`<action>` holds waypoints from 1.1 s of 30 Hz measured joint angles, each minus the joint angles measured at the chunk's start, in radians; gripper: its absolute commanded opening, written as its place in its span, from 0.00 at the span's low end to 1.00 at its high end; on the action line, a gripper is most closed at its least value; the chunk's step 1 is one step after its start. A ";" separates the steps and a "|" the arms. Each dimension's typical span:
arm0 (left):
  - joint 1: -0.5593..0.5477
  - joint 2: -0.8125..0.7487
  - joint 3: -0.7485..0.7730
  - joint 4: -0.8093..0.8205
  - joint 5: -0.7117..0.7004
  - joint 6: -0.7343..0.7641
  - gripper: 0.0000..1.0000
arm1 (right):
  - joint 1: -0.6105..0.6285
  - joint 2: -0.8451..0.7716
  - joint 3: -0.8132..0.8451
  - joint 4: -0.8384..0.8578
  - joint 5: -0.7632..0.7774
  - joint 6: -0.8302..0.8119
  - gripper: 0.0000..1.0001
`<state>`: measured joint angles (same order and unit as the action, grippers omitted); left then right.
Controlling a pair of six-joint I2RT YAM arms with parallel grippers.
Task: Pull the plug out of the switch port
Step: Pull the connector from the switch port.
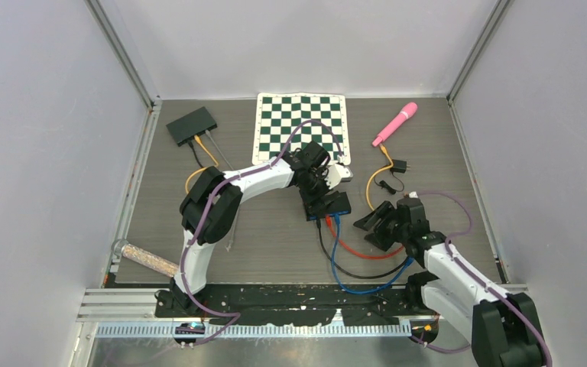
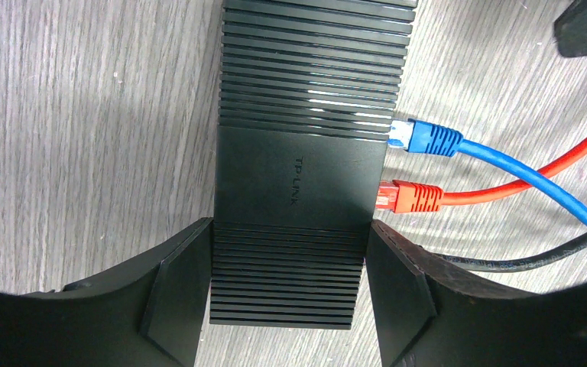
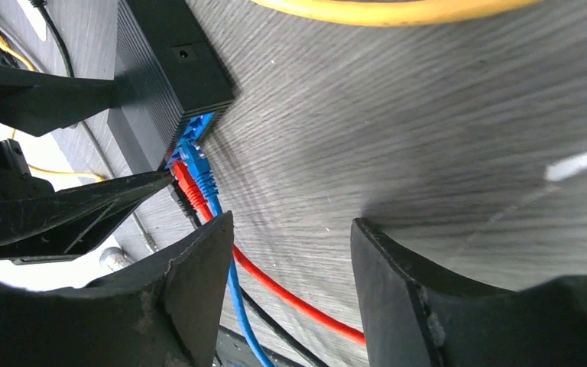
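The left gripper [image 2: 290, 264] is clamped across a black plastic switch [image 2: 309, 84], with one finger [image 2: 176, 298] flat against each long side. The switch is a flat box. Its top is cut with fine parallel ribs on either side of a smooth band marked TP-LINK.

Two plugs sit in the ports just ahead of the finger on the port side. These are a blue plug [image 2: 424, 138] and, nearer that finger, a red plug [image 2: 409, 196]. Each has a ridged rubber boot and a clear tip.

Three round cables lead away from this side, one blue, one red and one black. The black cable [image 2: 520, 260] passes behind the finger, so its plug is hidden.

The right gripper [image 3: 290, 245] hangs low with its two matte black fingers apart. Between them are the three cables and the grey, wood-grained table [image 3: 443, 130]. The plugs lie ahead of it, past its left finger. One glossy yellow cable [image 3: 382, 9] curves across the table farther ahead.
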<state>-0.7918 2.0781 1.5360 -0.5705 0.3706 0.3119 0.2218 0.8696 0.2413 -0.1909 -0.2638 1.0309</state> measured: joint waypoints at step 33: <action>0.002 0.000 0.000 0.000 0.007 -0.005 0.28 | 0.136 0.516 0.015 0.676 -0.042 0.139 0.42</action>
<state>-0.7895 2.0785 1.5364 -0.5705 0.3775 0.3073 0.3580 1.3857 0.2565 0.4854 -0.3061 1.1702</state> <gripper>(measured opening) 0.681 0.423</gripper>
